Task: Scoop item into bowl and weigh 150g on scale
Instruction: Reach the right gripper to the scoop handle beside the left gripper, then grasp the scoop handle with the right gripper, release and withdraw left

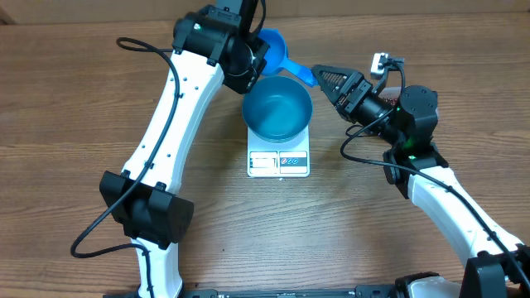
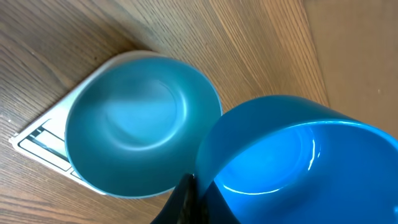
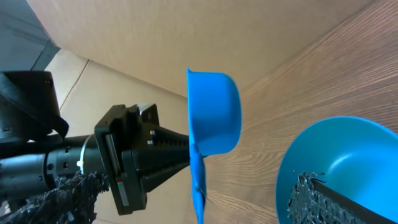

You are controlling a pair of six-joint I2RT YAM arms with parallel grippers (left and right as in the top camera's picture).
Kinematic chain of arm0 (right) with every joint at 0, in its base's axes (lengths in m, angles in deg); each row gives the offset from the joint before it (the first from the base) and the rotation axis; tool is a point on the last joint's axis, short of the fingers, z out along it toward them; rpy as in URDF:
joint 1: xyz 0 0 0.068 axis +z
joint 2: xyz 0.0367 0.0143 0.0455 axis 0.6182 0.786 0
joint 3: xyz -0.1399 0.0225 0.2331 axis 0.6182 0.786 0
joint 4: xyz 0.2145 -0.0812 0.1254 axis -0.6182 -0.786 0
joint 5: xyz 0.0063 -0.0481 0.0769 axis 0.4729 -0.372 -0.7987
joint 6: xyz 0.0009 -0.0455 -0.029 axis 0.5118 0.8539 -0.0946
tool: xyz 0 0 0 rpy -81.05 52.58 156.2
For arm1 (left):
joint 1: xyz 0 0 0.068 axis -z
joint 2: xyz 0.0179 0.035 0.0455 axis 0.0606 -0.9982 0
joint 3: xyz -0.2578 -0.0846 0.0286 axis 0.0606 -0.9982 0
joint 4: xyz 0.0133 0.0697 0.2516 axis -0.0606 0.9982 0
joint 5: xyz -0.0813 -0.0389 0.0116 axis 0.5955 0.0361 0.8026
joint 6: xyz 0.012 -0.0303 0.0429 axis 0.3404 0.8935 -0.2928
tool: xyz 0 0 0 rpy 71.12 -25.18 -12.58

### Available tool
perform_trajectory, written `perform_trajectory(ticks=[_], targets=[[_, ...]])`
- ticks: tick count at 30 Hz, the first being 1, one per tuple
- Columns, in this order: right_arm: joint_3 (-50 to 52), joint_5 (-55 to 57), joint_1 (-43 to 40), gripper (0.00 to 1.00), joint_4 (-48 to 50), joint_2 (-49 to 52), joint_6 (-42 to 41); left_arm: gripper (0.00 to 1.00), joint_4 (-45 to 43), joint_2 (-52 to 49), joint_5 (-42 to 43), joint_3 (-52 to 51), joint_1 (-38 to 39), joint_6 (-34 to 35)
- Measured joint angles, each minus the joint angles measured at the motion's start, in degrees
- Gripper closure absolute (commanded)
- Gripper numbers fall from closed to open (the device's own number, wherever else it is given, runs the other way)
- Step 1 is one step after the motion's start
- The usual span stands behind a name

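While the left gripper [image 3: 180,155] was closed firmly on the rim of the small blue scoop's cup, the scoop was held in the air beyond the far rim of the bowl [image 1: 277,112]. Seen from above, the mouth of the cup faced upward and its handle slanted down to the right. The right gripper [image 1: 325,80] had its jaws wide apart and held nothing. Its fingertips were just beside the free end of the scoop handle, but I could not tell if they touched it. The bright blue bowl stood on the white scale [image 1: 279,161], below and between the two grippers, and it covered most of the platform, so only the front strip with the display was visible. In the left wrist view the inside of the bowl showed a smooth blue surface, and the cup of the scoop overlapped its rim on one side. The far edge of the table [image 1: 83,124] ran close behind the scoop. Wide bare wood lay to the left and right of the scale, and also in front of it.
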Motion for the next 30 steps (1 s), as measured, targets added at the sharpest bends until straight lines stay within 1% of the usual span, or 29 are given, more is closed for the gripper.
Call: perform_trajectory(ticks=[3,5,7,8,13,14,19,21,25,30], targets=[[0.0,1.0,1.3,0.00,0.1,0.0,-0.1,0.96,0.0,0.0,0.0,0.0,0.8,0.0],[0.0,1.3,1.7,0.06,0.1,0.0,-0.2,0.96,0.0,0.0,0.0,0.0,1.1,0.0],[0.0,1.7,2.2,0.14,0.1,0.0,-0.2,0.96,0.0,0.0,0.0,0.0,1.5,0.0],[0.0,1.9,2.4,0.16,0.1,0.0,-0.3,0.95,0.0,0.0,0.0,0.0,1.7,0.0],[0.0,3.2,3.2,0.17,0.1,0.0,-0.2,0.96,0.0,0.0,-0.3,0.0,3.0,0.0],[0.0,3.5,3.3,0.20,0.1,0.0,-0.2,0.96,0.0,0.0,-0.5,0.0,3.3,0.0],[0.0,4.5,3.5,0.39,0.2,0.0,-0.3,0.96,0.0,0.0,-1.5,0.0,4.8,0.0],[0.0,4.7,3.5,0.45,0.2,0.0,-0.3,0.96,0.0,0.0,-1.6,0.0,5.2,0.0],[0.0,5.1,3.5,0.52,0.3,0.0,-0.3,0.96,0.0,0.0,-1.8,0.0,5.9,0.0],[0.0,5.6,3.5,0.66,0.3,0.0,-0.1,0.95,0.0,0.0,-1.9,0.0,6.0,0.0]])
